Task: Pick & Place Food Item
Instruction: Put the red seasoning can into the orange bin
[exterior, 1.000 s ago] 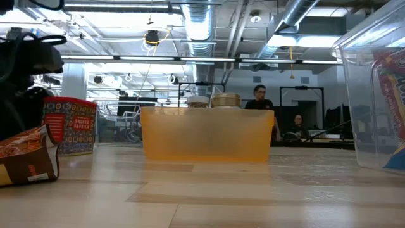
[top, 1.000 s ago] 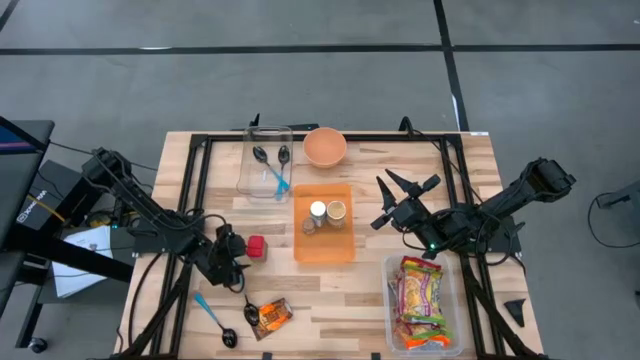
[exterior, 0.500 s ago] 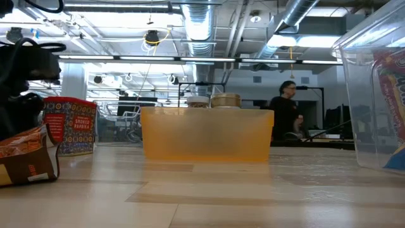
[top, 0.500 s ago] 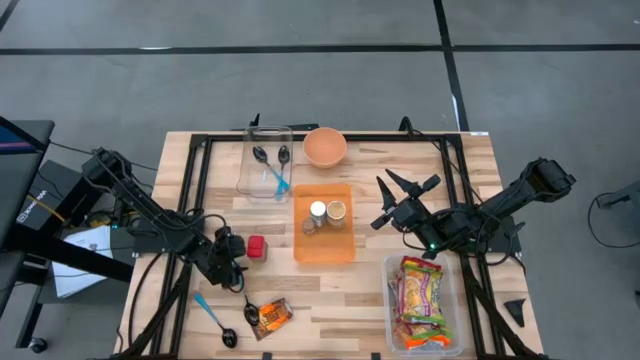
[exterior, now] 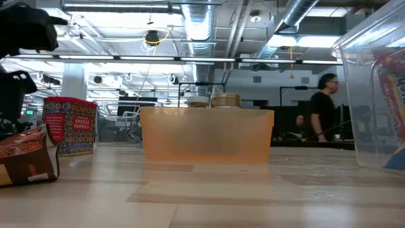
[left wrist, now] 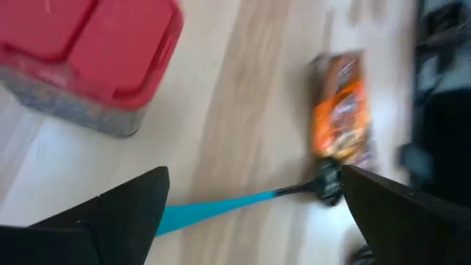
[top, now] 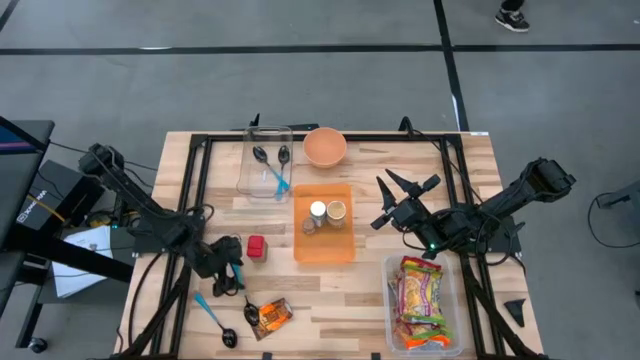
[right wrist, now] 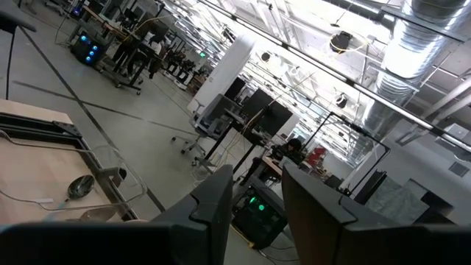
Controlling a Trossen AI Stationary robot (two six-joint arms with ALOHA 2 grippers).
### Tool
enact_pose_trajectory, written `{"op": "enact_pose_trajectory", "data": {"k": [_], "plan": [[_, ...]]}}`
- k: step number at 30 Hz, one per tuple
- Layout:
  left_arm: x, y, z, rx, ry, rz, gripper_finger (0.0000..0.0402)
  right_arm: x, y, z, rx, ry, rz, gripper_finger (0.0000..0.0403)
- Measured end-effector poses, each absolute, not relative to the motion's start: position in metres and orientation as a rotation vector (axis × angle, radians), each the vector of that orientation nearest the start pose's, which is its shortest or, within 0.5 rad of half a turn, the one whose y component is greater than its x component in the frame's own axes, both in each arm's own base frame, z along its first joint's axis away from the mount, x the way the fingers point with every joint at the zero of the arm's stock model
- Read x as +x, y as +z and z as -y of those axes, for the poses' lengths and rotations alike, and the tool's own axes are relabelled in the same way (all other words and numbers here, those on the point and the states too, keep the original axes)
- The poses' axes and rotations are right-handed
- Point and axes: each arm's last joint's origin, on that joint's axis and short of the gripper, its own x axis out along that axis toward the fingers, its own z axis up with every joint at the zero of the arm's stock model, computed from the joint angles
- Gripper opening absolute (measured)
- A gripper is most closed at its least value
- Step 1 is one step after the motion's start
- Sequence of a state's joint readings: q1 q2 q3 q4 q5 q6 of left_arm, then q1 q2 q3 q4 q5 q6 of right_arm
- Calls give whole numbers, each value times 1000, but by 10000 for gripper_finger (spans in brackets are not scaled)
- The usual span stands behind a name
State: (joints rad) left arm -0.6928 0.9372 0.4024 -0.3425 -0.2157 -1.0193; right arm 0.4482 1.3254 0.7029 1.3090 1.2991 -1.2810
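The orange snack packet (top: 270, 316) is lying flat on the desk (top: 330, 285) just below my left claw (top: 228, 277), toward the desk's near edge, and I am touching none of it. My left claw is hanging over the boards with its fingers (left wrist: 110, 221) spread wide and nothing between them; through that gap my wrist camera is showing the blue-handled spoon (left wrist: 243, 200) running across, its dark bowl touching the end of the packet (left wrist: 340, 121). The red spice tin (top: 256, 247) is standing just beside this claw on the inner side, its red lid (left wrist: 88, 51) filling one corner of my wrist view. A second blue-handled spoon (top: 249, 311) is lying on the side of the first one away from the packet.

Farther inward, the orange tray (top: 324, 223) is holding three small jars (top: 327, 212). Beyond it, at the far edge, the clear bin (top: 265, 160) is holding spoons next to the orange bowl (top: 325, 146).

My right claw (top: 385, 202) is waiting well apart on the other side of the tray, raised and tilted, its fingers (right wrist: 213, 206) parted and gripping nothing. Below it, the clear tub (top: 424, 303) is packed with bright snack bags
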Motion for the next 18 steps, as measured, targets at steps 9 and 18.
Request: {"op": "enact_pose_trajectory", "data": {"k": [9, 18], "plan": [[140, 171, 83, -795, 147, -942, 398, 236, 313, -82, -644, -931, -124, 115], [158, 179, 67, -995, 65, -919, 400, 236, 313, -82, -646, -931, -125, 115]]}}
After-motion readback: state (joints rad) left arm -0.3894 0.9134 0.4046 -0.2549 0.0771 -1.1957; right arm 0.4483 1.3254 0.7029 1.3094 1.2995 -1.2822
